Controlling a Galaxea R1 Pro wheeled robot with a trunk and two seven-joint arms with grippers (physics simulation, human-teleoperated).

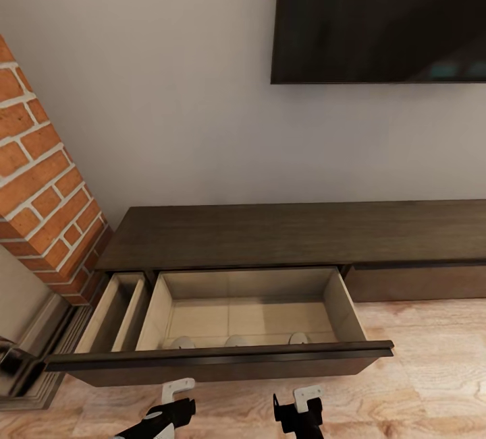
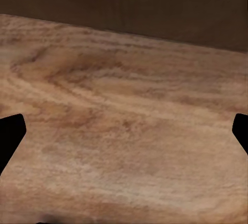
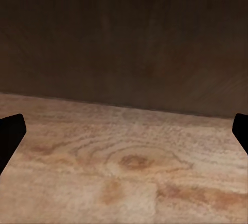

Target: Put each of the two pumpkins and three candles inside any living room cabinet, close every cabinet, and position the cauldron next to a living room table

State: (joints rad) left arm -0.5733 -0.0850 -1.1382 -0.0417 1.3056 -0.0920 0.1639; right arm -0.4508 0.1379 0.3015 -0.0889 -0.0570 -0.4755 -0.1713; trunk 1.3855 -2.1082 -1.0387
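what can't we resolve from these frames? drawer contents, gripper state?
- Pale rounded objects in the open drawer, head view: mostly hidden behind the drawer front; identity unclear.
- Narrow left drawer compartment: its bottom is hidden by the same front.
- Arms behind the left gripper and right gripper, head view: cut off by the bottom edge. Wrist views show fingertips at both picture edges, wide apart.
- TV: cropped by the frame.

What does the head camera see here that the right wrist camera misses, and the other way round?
Head view alone: the TV on the wall, the brick fireplace, and the cabinet's pulled-out drawer with three pale round objects near its front. Right wrist view alone: a close look at the wood grain, framed by widely spaced dark fingers. Both share the wooden floor and a dark cabinet front.
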